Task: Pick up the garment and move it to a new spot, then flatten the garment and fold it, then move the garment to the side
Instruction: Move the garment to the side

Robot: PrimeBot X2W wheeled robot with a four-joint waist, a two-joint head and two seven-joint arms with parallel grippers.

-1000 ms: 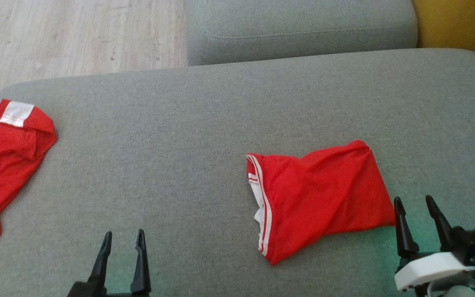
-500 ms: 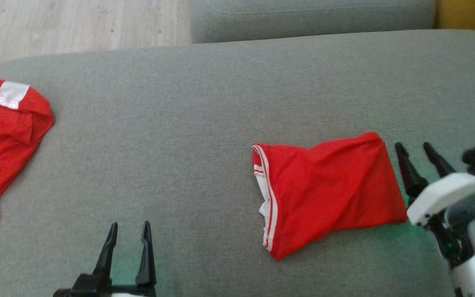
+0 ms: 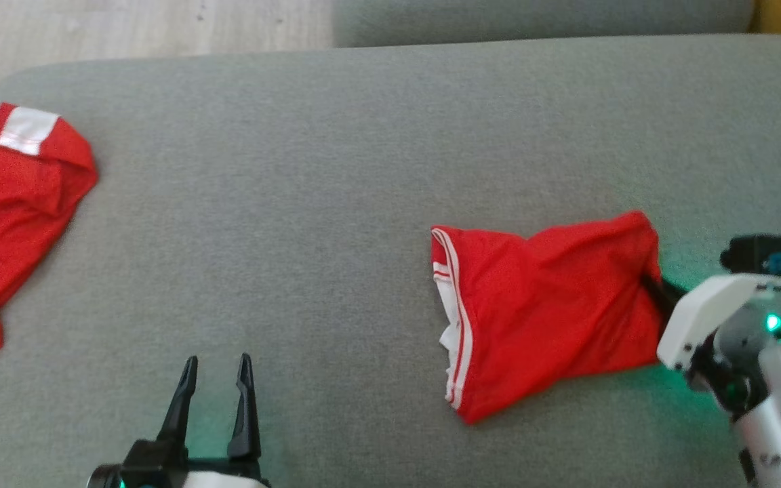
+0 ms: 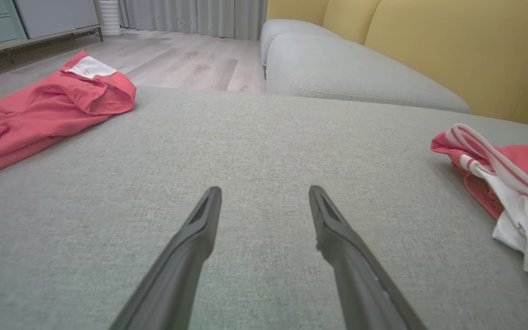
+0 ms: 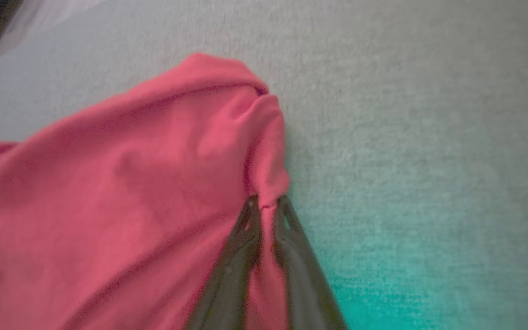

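The garment is red with white stripes along one edge, lying folded on the grey cushion right of centre; its striped edge also shows in the left wrist view. My right gripper is shut on the garment's right edge, and the right wrist view shows a pinch of red cloth between the two fingertips. My left gripper stands open near the front edge, with nothing between its fingers, well left of the garment.
A second red garment with a white patch lies crumpled at the cushion's left edge. Wooden floor lies beyond the far left corner. Another grey cushion and a yellow backrest stand behind.
My right gripper has moved forward to the garment's right edge and shut on it, bunching the cloth there. The head camera has tilted, shifting the whole picture. The left gripper stays open.
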